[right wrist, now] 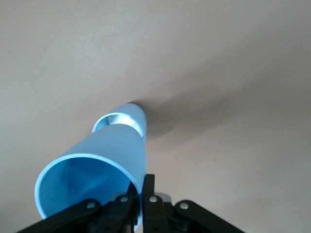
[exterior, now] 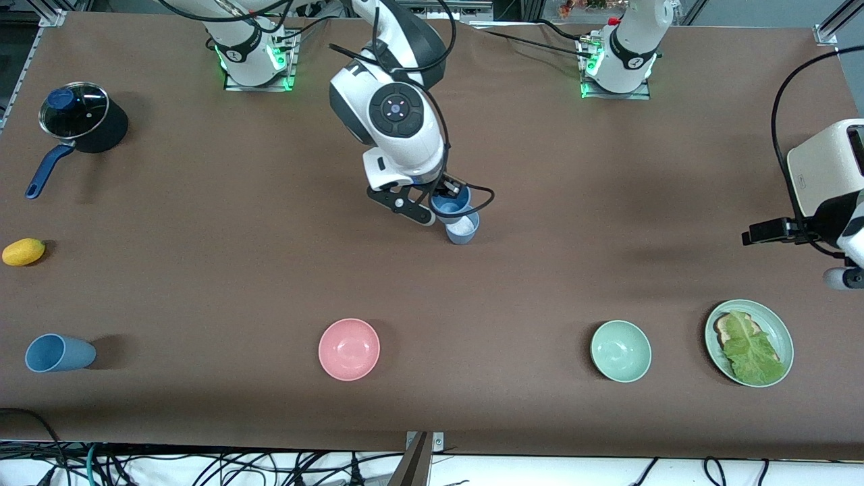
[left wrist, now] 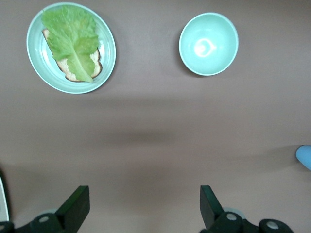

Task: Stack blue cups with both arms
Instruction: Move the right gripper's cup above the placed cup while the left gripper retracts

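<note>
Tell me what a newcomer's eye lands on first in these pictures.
First, the right gripper at mid-table, shut on the rim of a blue cup held over a second blue cup standing on the table. Next, a third blue cup lying on its side on the right arm's side of the table, and the left gripper waiting open near the lettuce plate.

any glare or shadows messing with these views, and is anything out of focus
Front view: even light, soft shadows beside the lying blue cup and the pot. Left wrist view: a bright glare spot inside the pale green bowl, and a broad soft shadow band across the table. Right wrist view: the held blue cup looks soft close up.
</note>
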Action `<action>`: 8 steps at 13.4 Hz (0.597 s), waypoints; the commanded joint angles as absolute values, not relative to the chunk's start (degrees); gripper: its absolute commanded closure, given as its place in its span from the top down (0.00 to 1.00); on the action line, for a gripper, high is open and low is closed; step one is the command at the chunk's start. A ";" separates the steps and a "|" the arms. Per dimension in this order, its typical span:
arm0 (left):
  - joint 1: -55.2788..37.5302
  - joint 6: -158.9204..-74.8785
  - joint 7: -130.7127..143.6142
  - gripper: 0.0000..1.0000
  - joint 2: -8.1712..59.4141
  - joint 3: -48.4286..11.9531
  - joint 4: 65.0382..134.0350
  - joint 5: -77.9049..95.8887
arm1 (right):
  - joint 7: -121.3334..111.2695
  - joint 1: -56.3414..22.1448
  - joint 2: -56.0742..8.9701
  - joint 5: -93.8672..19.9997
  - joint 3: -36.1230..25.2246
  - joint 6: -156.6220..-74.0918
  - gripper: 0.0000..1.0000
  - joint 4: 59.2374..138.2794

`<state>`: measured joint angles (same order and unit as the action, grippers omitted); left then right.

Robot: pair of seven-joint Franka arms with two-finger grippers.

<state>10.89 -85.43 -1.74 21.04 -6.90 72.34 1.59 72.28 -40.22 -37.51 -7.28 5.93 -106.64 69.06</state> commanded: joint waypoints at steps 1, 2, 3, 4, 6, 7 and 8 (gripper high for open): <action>6.62 -90.59 -3.25 1.00 11.21 -3.37 83.27 0.44 | 75.58 -42.10 -39.99 -8.35 5.10 -107.31 0.00 66.00; 3.11 -94.10 -3.34 1.00 7.16 -0.82 88.45 0.79 | 75.93 -42.27 -39.82 -8.35 5.18 -109.40 0.00 67.83; 1.68 -95.00 -3.34 1.00 3.73 0.77 91.81 0.79 | 75.94 -42.10 -39.47 -8.35 5.19 -111.51 0.00 69.77; 1.24 -95.01 -3.43 1.00 0.56 1.23 94.89 0.62 | 75.94 -42.10 -39.46 -8.35 5.19 -112.14 0.00 70.22; 1.41 -94.75 -3.43 1.00 -2.10 1.84 96.41 0.62 | 75.94 -42.10 -39.64 -8.35 5.19 -112.32 0.00 70.57; 1.32 -94.05 -3.95 1.00 -2.46 2.11 96.42 0.62 | 75.59 -42.10 -39.29 -8.35 5.19 -112.32 0.00 72.06; 1.32 -92.56 -6.39 1.00 -2.29 2.02 96.24 0.62 | 75.41 -42.10 -38.94 -8.35 5.19 -112.32 0.00 73.20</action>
<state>1.81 -92.42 -2.91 -0.43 1.37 93.48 1.59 75.32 -41.68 -40.22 -7.29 5.69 -111.75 70.67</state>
